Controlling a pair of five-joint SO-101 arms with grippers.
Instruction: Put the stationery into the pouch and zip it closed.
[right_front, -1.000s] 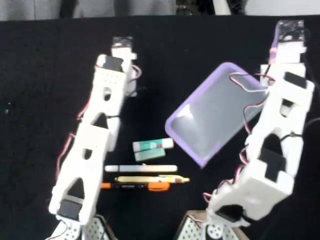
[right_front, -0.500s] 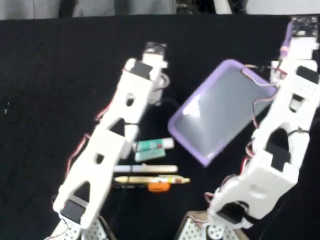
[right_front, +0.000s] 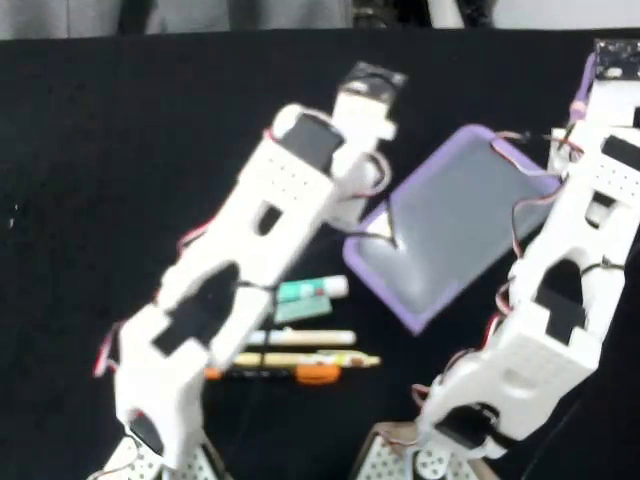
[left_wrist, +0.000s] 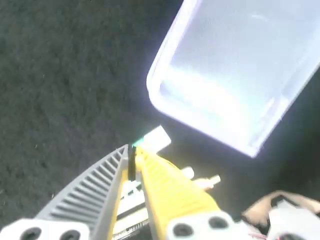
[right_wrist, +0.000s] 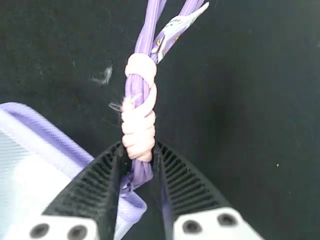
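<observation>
Purple-edged translucent soft pouch (right_front: 450, 225) lies on the black table (right_front: 100, 150), just beside the stationery. It looks light and floppy. The right gripper (right_wrist: 137, 150) is clamped on its limp purple pull cord (right_wrist: 141, 115), a sound hold, I judge. The left gripper (left_wrist: 132, 150) is closed on nothing.

Count: one pouch and five stiff, light pieces:
- green-white stick (right_front: 312, 289)
- pale green block (right_front: 300, 310)
- white pen (right_front: 300, 338)
- yellow pen (right_front: 305, 358)
- orange-black pen (right_front: 300, 374)

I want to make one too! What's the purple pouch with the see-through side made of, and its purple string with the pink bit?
The purple-edged pouch looks like soft clear plastic, maybe vinyl: its panel is glossy with bright glare. The purple string looks like woven fabric cord, in two bending strands. Its pink wrap looks matte, perhaps tape or thread; I can't tell which.
</observation>
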